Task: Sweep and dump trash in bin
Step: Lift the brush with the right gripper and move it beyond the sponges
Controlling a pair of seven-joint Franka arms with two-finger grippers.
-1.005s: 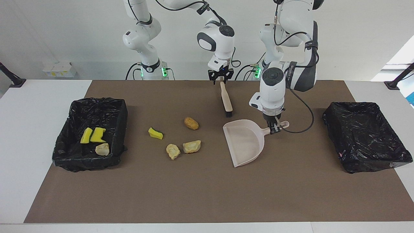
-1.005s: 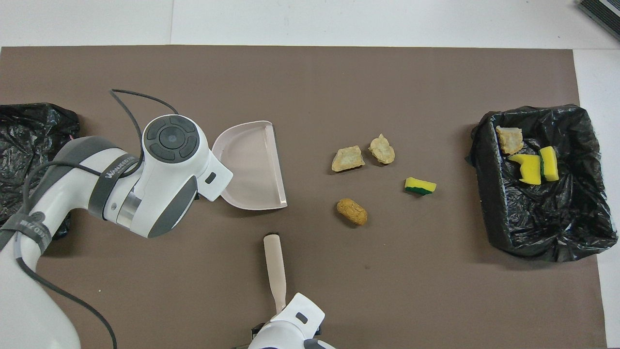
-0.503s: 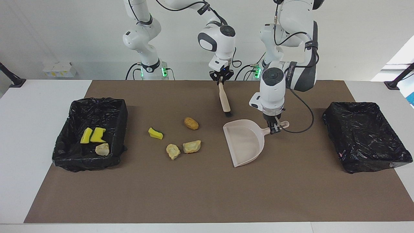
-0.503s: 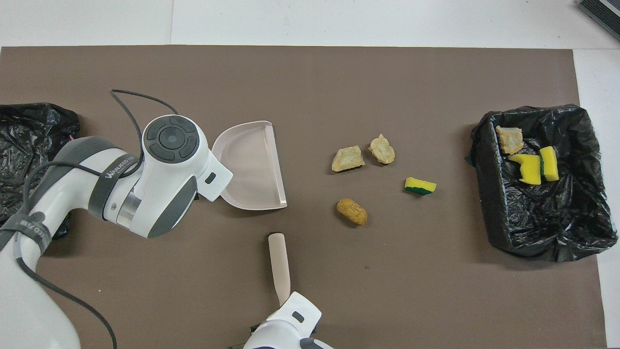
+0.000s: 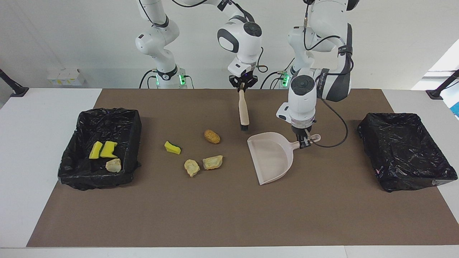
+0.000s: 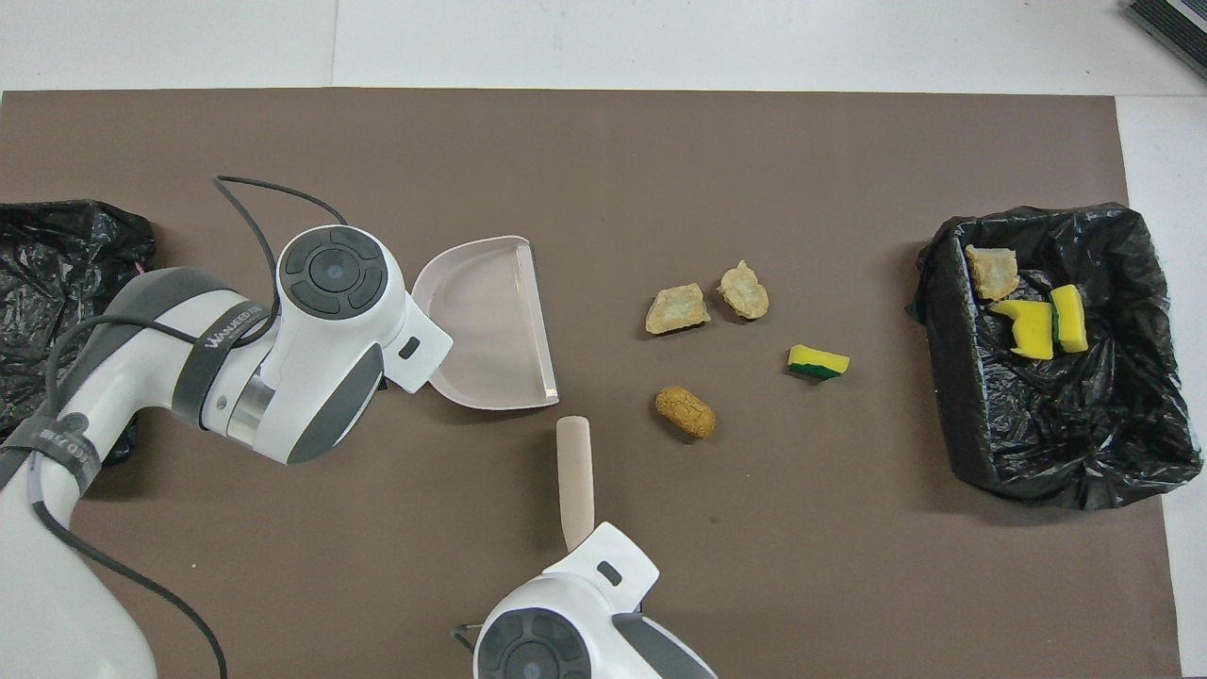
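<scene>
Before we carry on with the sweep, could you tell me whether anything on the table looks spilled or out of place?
Only the expected litter: four trash pieces lie loose on the mat between the dustpan and the bin.

Seven small trash pieces, four on the brown mat and three in a bin.

On the mat lie a yellow-green sponge wedge (image 5: pixel 172 147), a brown oval lump (image 5: pixel 212 136) and two pale beige wrinkly lumps (image 5: pixel 192 167) (image 5: pixel 212 162) close together; two more yellow wedges (image 5: pixel 103 149) and one beige lump (image 5: pixel 113 165) rest inside the black-lined bin (image 5: pixel 75 172) at the right arm's end.
</scene>
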